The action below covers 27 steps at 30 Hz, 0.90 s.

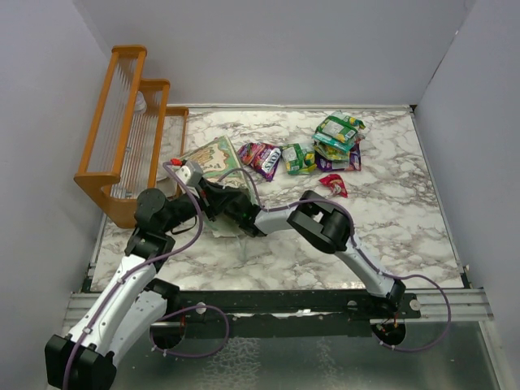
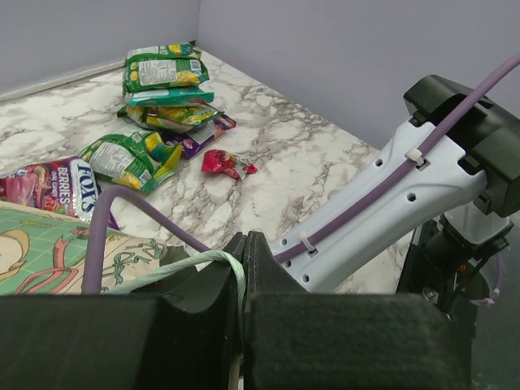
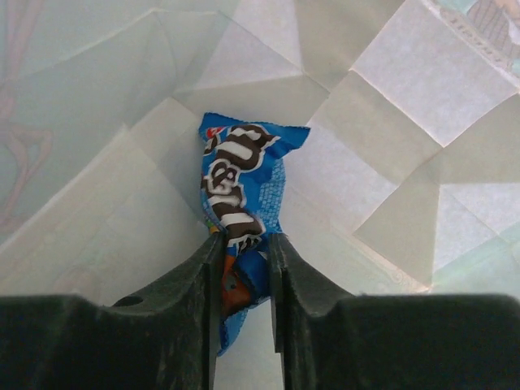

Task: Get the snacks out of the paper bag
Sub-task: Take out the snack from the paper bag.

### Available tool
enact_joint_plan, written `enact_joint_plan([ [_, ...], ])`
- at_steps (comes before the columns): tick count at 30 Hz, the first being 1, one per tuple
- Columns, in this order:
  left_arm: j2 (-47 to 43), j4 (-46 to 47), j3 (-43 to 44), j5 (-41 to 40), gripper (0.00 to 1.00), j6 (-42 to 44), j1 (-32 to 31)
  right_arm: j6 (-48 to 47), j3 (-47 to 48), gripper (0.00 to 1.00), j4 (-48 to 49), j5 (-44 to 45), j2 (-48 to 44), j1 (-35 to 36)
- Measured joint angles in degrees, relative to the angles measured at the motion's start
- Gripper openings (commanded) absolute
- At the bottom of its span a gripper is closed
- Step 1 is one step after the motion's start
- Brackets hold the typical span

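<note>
At the far left corner of the marble worktop [image 1: 390, 219] I see the orange rack [image 1: 122, 138], standing along the left edge. Just right of it lies the paper bag [image 1: 213, 158], mint green, on its side with the printed face up, in the left half of the worktop and about midway between the near and far edges.

My left gripper [image 2: 244, 272] is over the bag's near end. Its jaws are pressed together with no gap I can see, and the pale string handle [image 2: 213, 258] runs into the seam between them, so I read it as pinched there.

My right arm reaches across from the near right side and its wrist disappears into the bag's mouth. On the right wrist camera I see only creased cream paper all round. The right gripper [image 3: 244, 268] is closing on the lower end of a blue packet [image 3: 244, 183], which stands upright between the fingers against the bag's folded bottom. That snack is inside the bag.

The other snacks lie out on the marble. A purple-pink packet [image 1: 262, 157] is just beside the bag's far right corner, and a green packet [image 1: 298, 158] is touching or nearly touching it. A small red packet [image 1: 334, 185] sits alone, nearer the middle. A pile of green packets [image 1: 340, 138] overlaps toward the far right corner, close to the far edge.
</note>
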Motion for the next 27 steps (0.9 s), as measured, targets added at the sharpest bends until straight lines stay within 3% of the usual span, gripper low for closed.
enact_joint_plan([
  [10,-1.2,-7.1,0.7,-9.4,0.0,4.2,-0.1,-0.8,-9.0,0.05,-0.2,-1.4,-6.2,0.1],
  [27,-1.4,-8.7,0.7,-14.3,0.0,5.3,-0.2,2.4,-28.1,0.03,-0.3,-3.1,-21.0,5.6],
])
